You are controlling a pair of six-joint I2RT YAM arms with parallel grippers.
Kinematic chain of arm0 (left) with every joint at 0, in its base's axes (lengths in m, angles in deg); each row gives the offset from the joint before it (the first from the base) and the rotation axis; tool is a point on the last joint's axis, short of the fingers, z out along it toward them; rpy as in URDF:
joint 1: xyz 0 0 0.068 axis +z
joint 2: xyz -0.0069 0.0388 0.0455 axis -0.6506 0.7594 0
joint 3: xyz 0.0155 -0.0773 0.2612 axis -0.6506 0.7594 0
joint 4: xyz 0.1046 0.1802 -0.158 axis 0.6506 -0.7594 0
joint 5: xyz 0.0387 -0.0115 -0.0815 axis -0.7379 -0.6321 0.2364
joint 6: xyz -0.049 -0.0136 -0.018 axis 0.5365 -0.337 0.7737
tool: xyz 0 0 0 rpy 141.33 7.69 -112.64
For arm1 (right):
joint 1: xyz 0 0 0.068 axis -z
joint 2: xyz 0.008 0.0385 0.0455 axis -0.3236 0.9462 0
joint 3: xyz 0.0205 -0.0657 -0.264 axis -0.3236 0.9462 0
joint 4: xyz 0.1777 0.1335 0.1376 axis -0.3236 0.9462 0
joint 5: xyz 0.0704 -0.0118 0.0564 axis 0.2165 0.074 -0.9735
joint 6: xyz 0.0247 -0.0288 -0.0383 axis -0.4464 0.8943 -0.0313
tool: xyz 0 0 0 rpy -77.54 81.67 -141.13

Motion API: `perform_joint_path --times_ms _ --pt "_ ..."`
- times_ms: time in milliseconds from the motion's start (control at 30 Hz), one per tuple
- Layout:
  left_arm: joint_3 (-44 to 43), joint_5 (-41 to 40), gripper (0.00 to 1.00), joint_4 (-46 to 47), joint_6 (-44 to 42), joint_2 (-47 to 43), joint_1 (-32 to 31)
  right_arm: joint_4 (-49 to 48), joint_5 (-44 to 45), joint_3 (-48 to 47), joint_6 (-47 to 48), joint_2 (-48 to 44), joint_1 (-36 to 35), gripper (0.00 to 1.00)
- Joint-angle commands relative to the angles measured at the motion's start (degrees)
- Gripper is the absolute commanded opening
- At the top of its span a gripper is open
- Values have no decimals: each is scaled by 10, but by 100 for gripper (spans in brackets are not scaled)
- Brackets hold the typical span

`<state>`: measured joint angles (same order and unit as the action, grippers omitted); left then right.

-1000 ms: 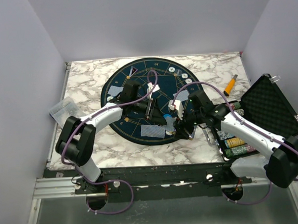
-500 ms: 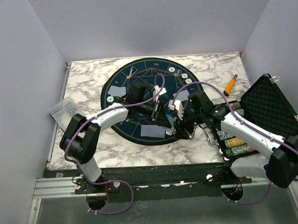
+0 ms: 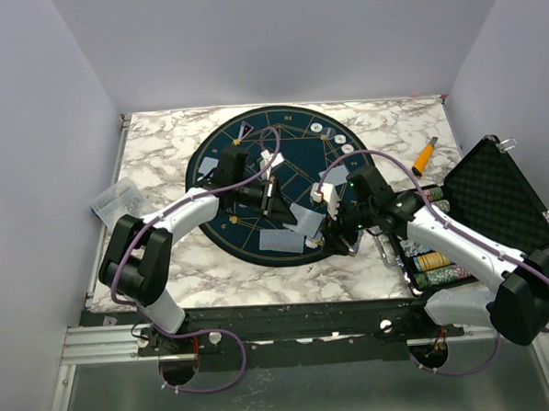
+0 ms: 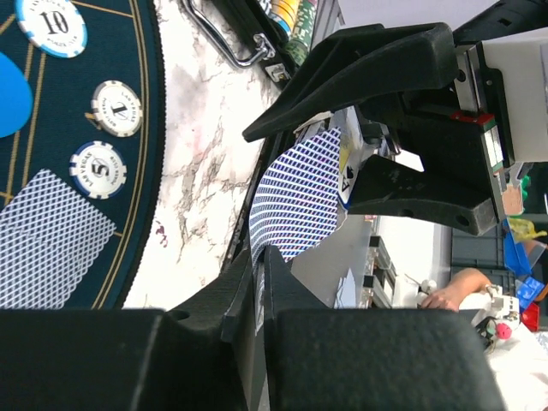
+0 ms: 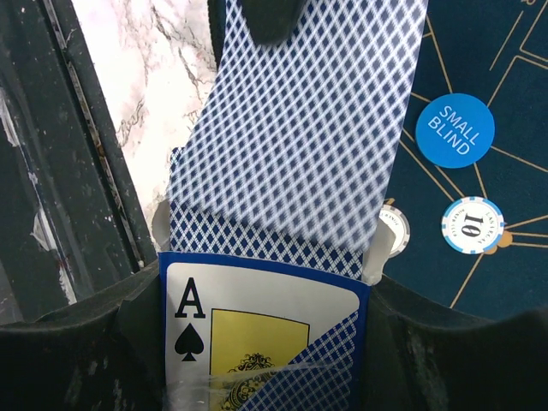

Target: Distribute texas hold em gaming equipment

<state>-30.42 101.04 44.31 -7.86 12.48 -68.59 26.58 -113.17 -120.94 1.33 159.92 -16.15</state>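
Since a second ago the left hand (image 3: pixel 270 195) has reached over to the right hand (image 3: pixel 338 222) and drawn back a little, and its fingers have closed. They are now pinched on the near edge of one card (image 4: pixel 295 201), which shows its blue patterned back and is half pulled out of the pack (image 5: pixel 257 334). The right hand is closed around that pack, which has an ace of spades on its front, and holds it just opposite the left hand.

Under and behind the left hand, a few dealt cards (image 3: pixel 281 240) lie face down on the round mat (image 3: pixel 239 230). Some chips (image 4: pixel 97 169) and a blue disc (image 5: pixel 455 129) lie there too.

The dealing seems partly done. This card is not yet placed, more are in the pack, and chip rolls (image 3: pixel 434 262) wait in the case (image 3: pixel 499 194) beyond the right hand.
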Motion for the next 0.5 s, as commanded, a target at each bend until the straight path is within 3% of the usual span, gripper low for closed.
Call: perform_joint_path --times_ms 0,100,267,467 --pt "13 7 5 -10 -15 -29 29 -12 10 -1 4 -18 -1 0" --pt "9 18 0 -9 -16 -39 63 -13 14 0 3 -20 -1 1" --pt "-22 -23 0 17 -3 -32 116 -17 14 -1 2 -18 -1 1" --pt "-102 -83 0 49 79 61 106 -9 11 -19 2 -12 -1 1"
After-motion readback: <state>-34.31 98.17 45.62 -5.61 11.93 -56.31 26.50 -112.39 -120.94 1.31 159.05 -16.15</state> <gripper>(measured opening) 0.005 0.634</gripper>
